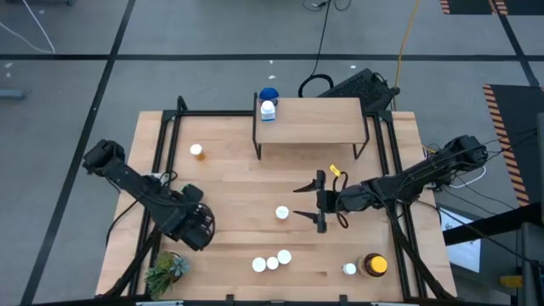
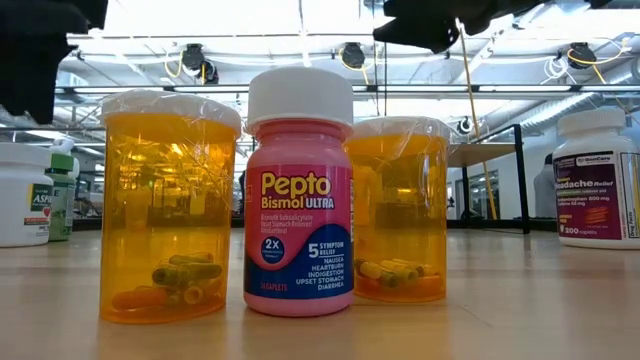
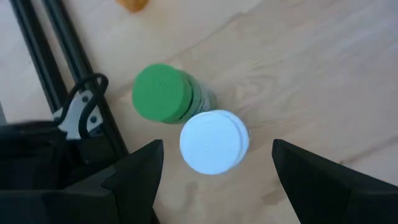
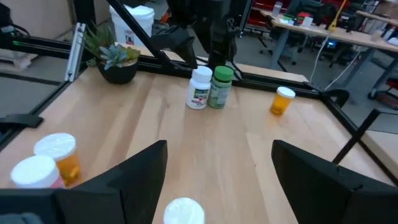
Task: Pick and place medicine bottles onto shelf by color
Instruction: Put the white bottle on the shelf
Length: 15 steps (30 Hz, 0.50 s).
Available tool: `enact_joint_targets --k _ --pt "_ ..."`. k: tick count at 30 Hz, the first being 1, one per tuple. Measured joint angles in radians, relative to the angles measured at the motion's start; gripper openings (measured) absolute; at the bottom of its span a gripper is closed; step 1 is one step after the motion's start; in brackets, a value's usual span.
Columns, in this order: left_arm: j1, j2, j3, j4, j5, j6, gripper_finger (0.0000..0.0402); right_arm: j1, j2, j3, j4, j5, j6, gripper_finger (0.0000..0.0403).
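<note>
My left gripper (image 3: 214, 165) open above white-capped bottle (image 3: 214, 141), green-capped bottle (image 3: 165, 93) touching it; right gripper (image 1: 316, 201) open beside lone white-capped bottle (image 1: 282, 213).

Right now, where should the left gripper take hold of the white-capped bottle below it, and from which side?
Best at the white cap, coming straight down. The bottle stands upright, and the open left gripper hovers above it. The green-capped bottle stands close against one side, so the fingers should probably close across the two free sides, not toward that neighbour.
</note>
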Motion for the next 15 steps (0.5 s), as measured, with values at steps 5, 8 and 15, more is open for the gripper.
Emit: enact_joint_targets --k 5,8,15 --pt "-0.008 0.0 -0.083 0.088 0.013 -0.074 0.0305 -0.024 0.0 0.0 0.0 0.0 -0.014 0.0286" --pt "-0.008 0.0 -0.128 0.134 0.013 -0.09 0.0305 -0.039 0.0 0.0 0.0 -0.001 -0.015 0.0286" --pt "-0.007 0.0 -0.18 0.176 0.008 -0.104 0.0289 -0.067 0.0 0.0 0.0 -0.001 -0.018 0.0286"
